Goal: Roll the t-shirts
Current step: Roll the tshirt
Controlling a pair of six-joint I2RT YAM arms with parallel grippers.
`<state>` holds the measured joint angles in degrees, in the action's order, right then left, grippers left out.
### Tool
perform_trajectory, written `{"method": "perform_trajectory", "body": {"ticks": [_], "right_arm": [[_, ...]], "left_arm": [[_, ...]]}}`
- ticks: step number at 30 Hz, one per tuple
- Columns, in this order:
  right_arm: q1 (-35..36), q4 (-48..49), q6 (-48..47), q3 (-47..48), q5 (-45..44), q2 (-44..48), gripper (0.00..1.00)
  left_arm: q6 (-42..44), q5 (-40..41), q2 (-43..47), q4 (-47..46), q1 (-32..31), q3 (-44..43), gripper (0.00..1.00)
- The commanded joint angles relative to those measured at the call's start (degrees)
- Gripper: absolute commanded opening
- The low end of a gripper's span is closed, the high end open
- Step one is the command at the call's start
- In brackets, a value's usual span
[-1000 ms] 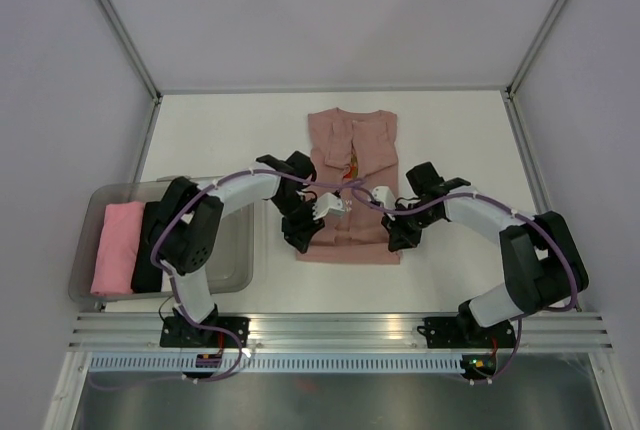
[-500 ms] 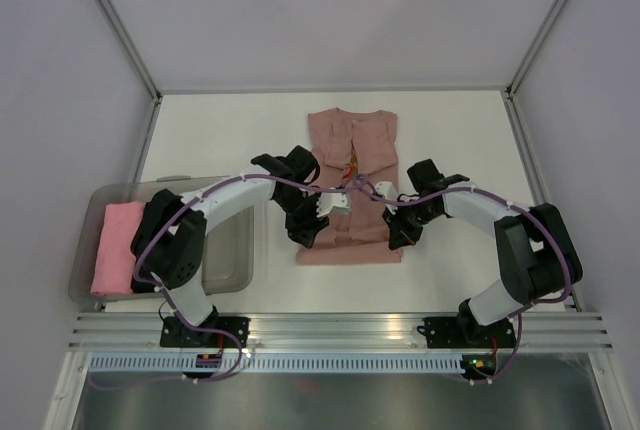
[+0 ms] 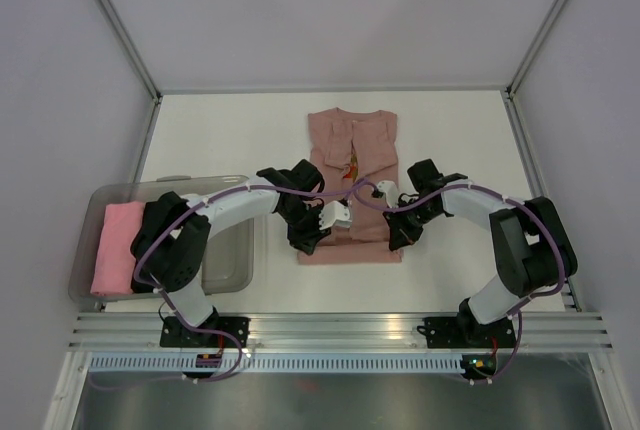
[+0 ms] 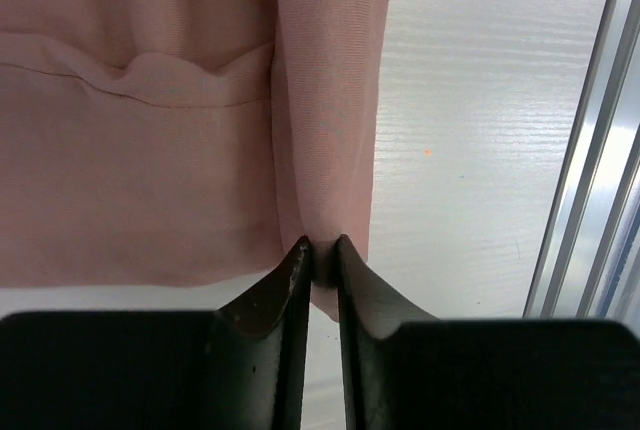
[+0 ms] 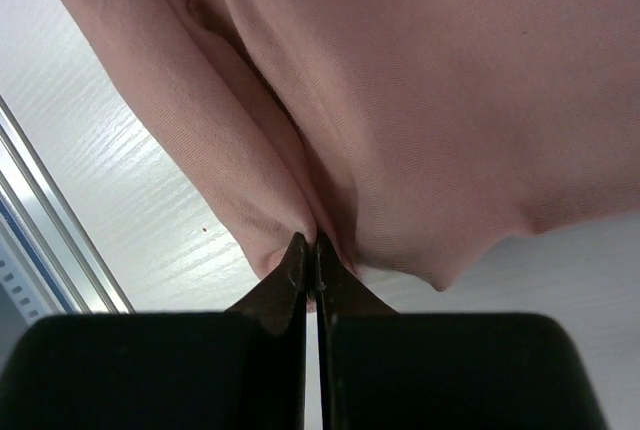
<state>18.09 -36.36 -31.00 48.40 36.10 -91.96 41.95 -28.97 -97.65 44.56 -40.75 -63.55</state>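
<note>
The dusty salmon-pink t-shirt (image 3: 352,150) lies folded into a long strip in the middle of the table, collar at the far end. My left gripper (image 3: 308,242) is at the strip's near-left corner. In the left wrist view it (image 4: 322,250) is shut on a raised fold of the t-shirt (image 4: 150,150) at its side edge. My right gripper (image 3: 397,240) is at the near-right corner. In the right wrist view it (image 5: 312,243) is shut tight on a pinch of the t-shirt (image 5: 450,100) by the hem, with cloth bunched around the tips.
A grey bin (image 3: 225,250) stands at the left with a bright pink roll (image 3: 117,247) in it. An aluminium rail (image 3: 340,328) runs along the near table edge, close behind both grippers. White walls and frame posts enclose the table.
Both grippers have closed onto the near corners of the shirt. The left arm has shifted a little toward the middle of the table, and the right one has barely moved.
</note>
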Motion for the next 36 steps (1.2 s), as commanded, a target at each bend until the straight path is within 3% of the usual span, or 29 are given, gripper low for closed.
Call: {"method": "perform_trajectory", "body": {"ticks": [1,3,4,7,13,19,23,24,27,33,36], "right_arm": [[-0.9,3.0,2.6,2.2,0.1,-0.6,0.0],[-0.9,3.8,4.4,2.1,-1.7,-0.1,0.03],[-0.9,4.4,5.3,2.0,-2.8,0.1,0.19],[-1.0,5.7,6.6,1.3,-2.2,2.7,0.31],[-0.9,4.1,9.0,2.2,-4.4,11.4,0.34],[-0.9,9.2,16.7,-0.9,2.6,20.2,0.27],[-0.9,28.3,37.3,-9.9,12.8,23.0,0.13],[-0.8,30.1,37.9,-13.1,12.6,23.5,0.07],[-0.5,29.9,34.9,-16.5,7.6,25.1,0.0],[-0.4,32.8,38.8,-18.0,9.2,18.6,0.0],[-0.1,29.5,37.8,-17.6,8.8,15.9,0.0]], "left_arm": [[0.5,1.5,-0.3,-0.8,-0.8,0.3,0.18],[-0.1,1.4,-0.9,-0.8,-0.6,-0.2,0.06],[-0.3,1.1,-1.1,-0.8,-0.2,-0.5,0.03],[-0.7,0.2,-1.4,-0.9,0.1,-0.9,0.02],[-0.5,0.3,-2.8,-0.8,0.2,-0.5,0.02],[-2.8,1.3,-6.1,-1.7,0.8,-2.2,0.02],[-5.0,1.3,-5.8,-2.7,1.0,-2.5,0.02],[-5.2,1.5,-5.8,-2.9,1.0,-2.3,0.02],[-5.7,2.1,-6.0,-3.1,1.0,-2.1,0.02],[-7.2,1.9,-6.6,-3.3,1.1,-2.9,0.02],[-8.9,1.6,-6.8,-3.4,1.1,-3.3,0.02]]}}
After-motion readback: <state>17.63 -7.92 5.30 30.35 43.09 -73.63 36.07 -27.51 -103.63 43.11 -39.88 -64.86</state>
